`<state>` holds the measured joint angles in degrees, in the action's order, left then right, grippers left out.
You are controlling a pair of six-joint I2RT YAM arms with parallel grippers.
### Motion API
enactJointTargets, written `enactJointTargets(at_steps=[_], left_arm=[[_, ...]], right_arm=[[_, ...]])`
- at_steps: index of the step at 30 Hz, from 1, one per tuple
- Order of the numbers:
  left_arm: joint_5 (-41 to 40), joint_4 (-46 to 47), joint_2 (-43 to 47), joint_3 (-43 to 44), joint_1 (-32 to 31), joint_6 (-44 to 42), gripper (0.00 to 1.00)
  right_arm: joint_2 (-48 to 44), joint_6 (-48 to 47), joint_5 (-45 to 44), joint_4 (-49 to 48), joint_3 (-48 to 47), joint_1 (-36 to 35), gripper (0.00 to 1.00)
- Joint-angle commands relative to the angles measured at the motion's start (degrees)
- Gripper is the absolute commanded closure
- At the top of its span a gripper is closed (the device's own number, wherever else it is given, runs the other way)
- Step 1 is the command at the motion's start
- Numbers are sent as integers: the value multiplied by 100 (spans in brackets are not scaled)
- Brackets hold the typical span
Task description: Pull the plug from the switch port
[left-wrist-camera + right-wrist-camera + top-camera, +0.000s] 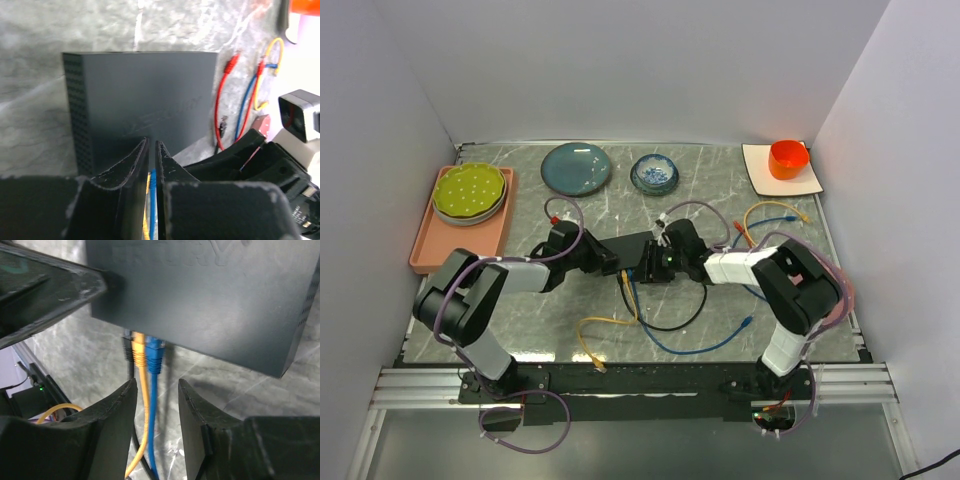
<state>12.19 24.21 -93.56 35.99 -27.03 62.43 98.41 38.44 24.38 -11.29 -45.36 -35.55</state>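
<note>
The switch [630,246] [140,95] [210,295] is a flat matte-black box at the table's middle. A black plug [127,347], a yellow plug [137,351] and a blue plug [156,357] sit side by side in its ports, their cables trailing toward me. My right gripper [157,387] [650,266] stands open just short of the plugs, its fingers on either side of the yellow and blue cables without touching them. My left gripper [152,144] [608,260] is shut to a thin slit, tips on the switch's top; one finger [50,285] shows at the switch's corner.
Loose red, blue and yellow cables [770,215] [250,90] lie right of the switch, and yellow and blue cable loops [650,325] lie in front. At the back stand a pink tray [425,245] with a green plate, a blue plate [576,167], a small bowl [654,172] and an orange cup [788,158].
</note>
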Motion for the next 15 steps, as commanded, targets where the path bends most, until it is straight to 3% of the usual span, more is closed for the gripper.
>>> enactJointTargets(at_steps=[1, 15], left_arm=[[-260, -91, -4, 14, -22, 32, 83], [-269, -206, -84, 5, -31, 6, 83]], right_arm=[[336, 173, 84, -347, -157, -66, 53], [644, 1007, -48, -1339, 98, 13, 49]])
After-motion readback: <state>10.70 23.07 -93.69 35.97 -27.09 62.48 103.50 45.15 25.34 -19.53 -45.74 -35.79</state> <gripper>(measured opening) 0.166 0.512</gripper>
